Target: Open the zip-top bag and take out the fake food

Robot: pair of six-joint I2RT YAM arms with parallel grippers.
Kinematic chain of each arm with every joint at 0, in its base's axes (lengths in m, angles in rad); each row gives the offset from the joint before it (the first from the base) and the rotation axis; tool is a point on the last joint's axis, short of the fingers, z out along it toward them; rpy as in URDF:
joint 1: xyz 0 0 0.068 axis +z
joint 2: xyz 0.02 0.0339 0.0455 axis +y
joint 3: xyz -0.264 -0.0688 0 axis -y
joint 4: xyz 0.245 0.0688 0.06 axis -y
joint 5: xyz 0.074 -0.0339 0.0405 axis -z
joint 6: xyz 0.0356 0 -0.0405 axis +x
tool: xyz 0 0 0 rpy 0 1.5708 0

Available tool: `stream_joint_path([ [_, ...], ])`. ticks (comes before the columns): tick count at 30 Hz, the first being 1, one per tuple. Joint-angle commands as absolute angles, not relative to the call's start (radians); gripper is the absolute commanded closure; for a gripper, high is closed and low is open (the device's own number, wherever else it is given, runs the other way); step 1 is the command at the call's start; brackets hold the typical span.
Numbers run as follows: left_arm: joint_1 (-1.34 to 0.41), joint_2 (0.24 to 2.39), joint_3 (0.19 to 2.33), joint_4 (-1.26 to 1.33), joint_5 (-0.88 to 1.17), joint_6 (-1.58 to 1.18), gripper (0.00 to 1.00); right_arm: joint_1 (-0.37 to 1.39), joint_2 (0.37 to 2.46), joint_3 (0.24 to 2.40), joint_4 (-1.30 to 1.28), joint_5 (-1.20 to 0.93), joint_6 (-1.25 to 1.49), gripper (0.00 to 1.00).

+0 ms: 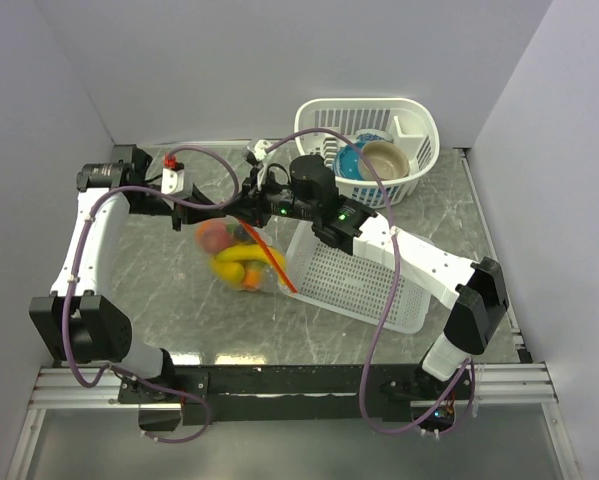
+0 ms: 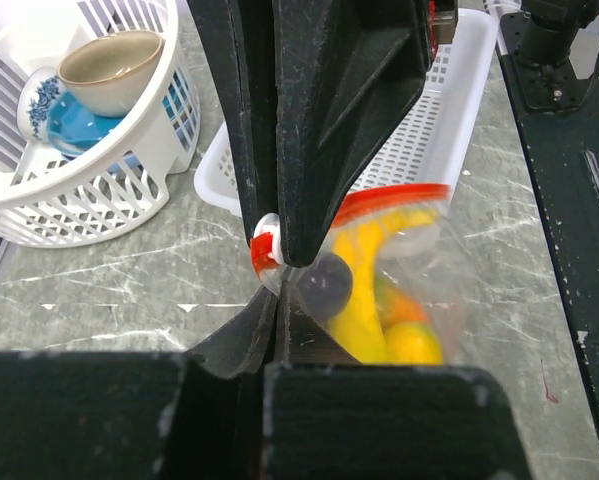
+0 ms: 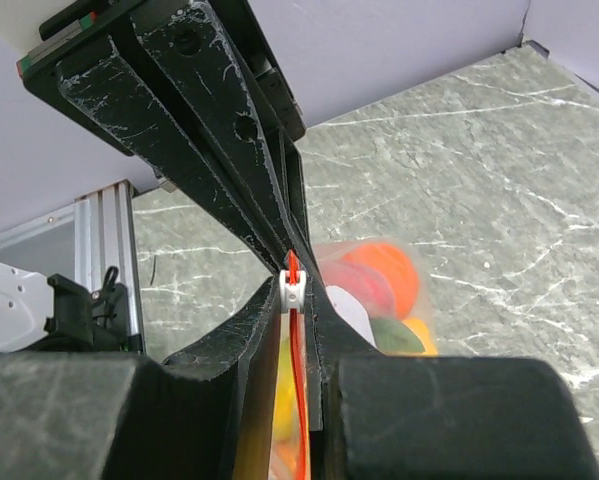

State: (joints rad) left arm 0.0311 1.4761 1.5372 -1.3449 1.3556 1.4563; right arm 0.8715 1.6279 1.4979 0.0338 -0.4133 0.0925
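The zip-top bag (image 1: 269,275) is clear and hangs blurred under both grippers at the table's middle. Its red-orange zipper strip (image 1: 275,264) runs diagonally. The fake food (image 1: 241,262) is inside: a yellow banana (image 2: 364,290), orange and green pieces, and a dark round piece. My left gripper (image 1: 222,212) (image 2: 276,312) is shut on the bag's top corner just below the white slider (image 2: 266,241). My right gripper (image 1: 262,207) (image 3: 293,300) is shut on the white slider (image 3: 293,290), and the strip (image 3: 299,400) runs down between its fingers. The two grippers meet tip to tip.
A round white slatted basket (image 1: 419,150) at the back right holds a blue bowl (image 1: 351,162) and a tan bowl (image 1: 384,158). A flat rectangular white basket (image 1: 364,285) lies right of the bag, under the right arm. Walls close in the table.
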Motion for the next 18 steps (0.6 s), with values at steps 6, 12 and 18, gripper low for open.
stream_joint_path([
  [6,0.063,1.437,1.546,-1.373,1.367,1.463,0.99,0.876,1.612,1.457,0.086,-0.417,0.078,0.92],
  [12,0.077,1.439,1.549,-1.373,1.381,1.463,0.99,0.871,1.539,1.287,0.136,-0.379,0.095,0.92],
  [18,0.083,1.434,1.56,-1.373,1.388,1.453,0.99,0.859,1.479,1.189,0.141,-0.354,0.098,0.92],
])
